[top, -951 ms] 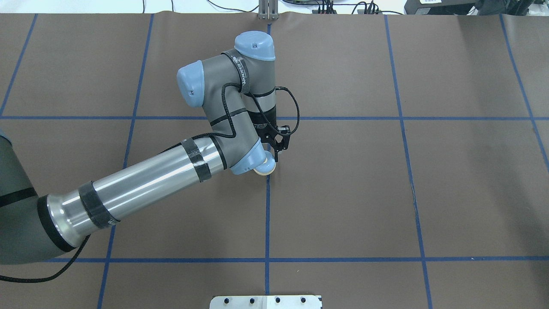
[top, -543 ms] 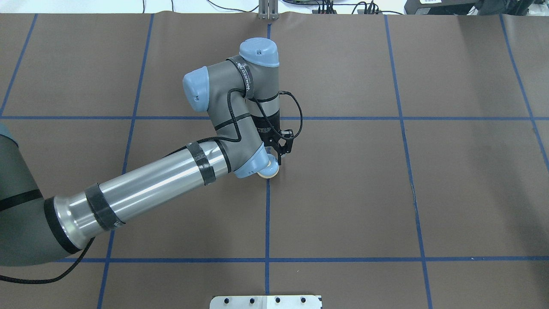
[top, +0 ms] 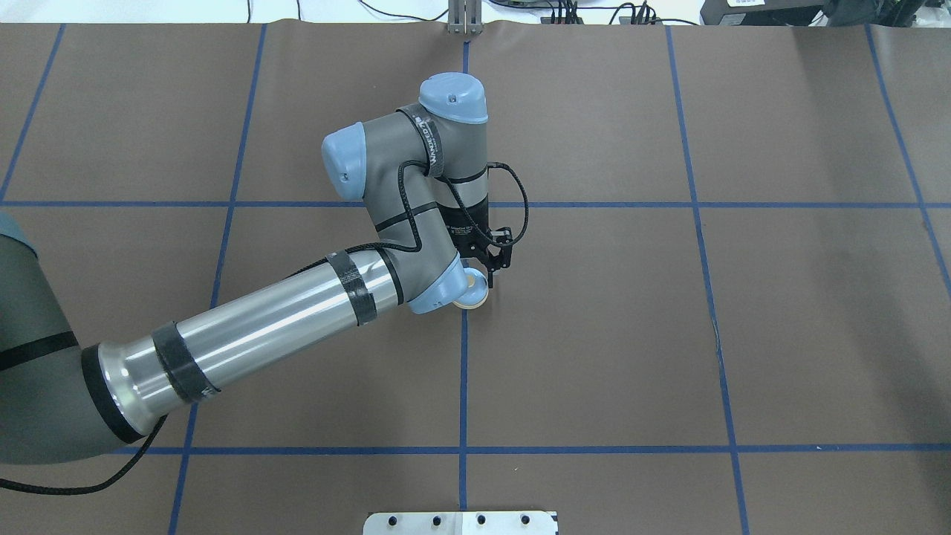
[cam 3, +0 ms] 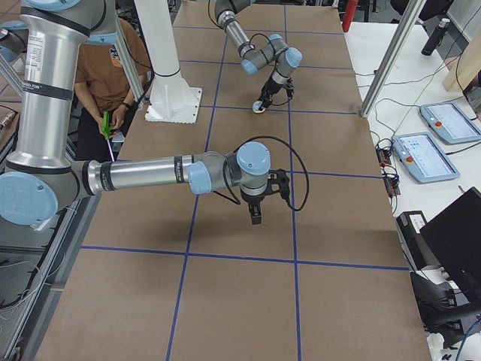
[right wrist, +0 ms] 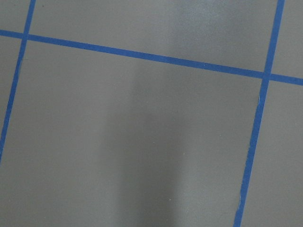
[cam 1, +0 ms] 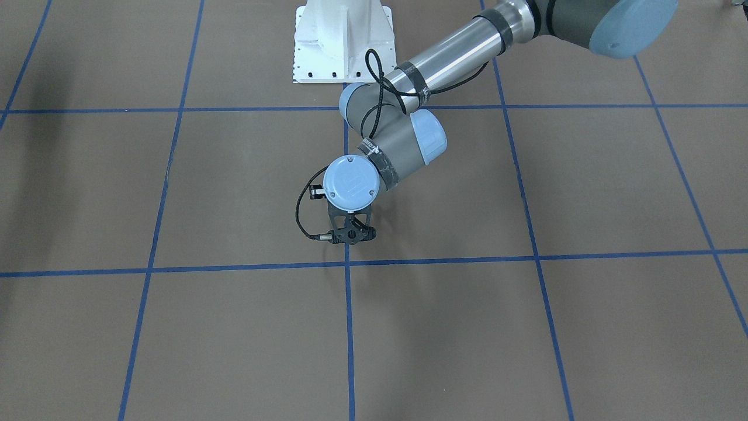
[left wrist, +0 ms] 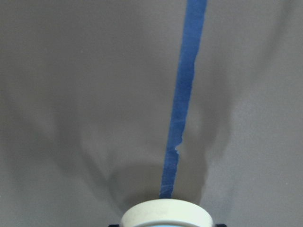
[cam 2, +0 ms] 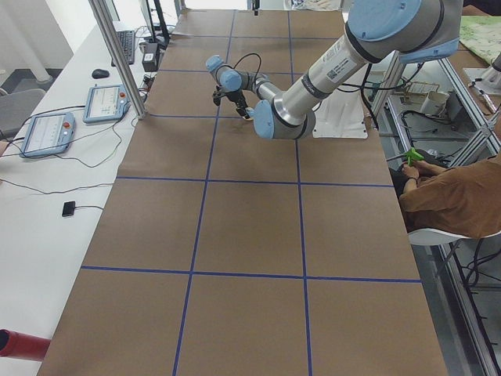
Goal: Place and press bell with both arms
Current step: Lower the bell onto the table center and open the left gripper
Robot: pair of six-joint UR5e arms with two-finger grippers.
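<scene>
The bell [top: 475,298] is light blue with a cream base. It sits low over the brown table, at the centre blue tape line [top: 463,357]. My left gripper [top: 481,285] points down and is opening at the bell, and the wrist joint cap hides part of it. In the left wrist view the bell's cream rim [left wrist: 165,215] fills the bottom edge, with a shadow under it. In the front-facing view the bell is hidden under my left gripper [cam 1: 349,237]. My right gripper [cam 3: 255,216] shows in the exterior right view and at the top edge of the left view, held high. I cannot tell if it is open or shut.
The white bolted pedestal base [cam 1: 342,41] stands at the robot's side of the table. Blue tape lines [top: 691,223] divide the brown mat into squares. A seated person [cam 3: 113,68] is beside the pedestal. Control tablets [cam 3: 425,154] lie on a side table.
My left arm has shifted a little to the right in the overhead view, carrying the bell along with it. The right arm does not show in the earlier frames.
</scene>
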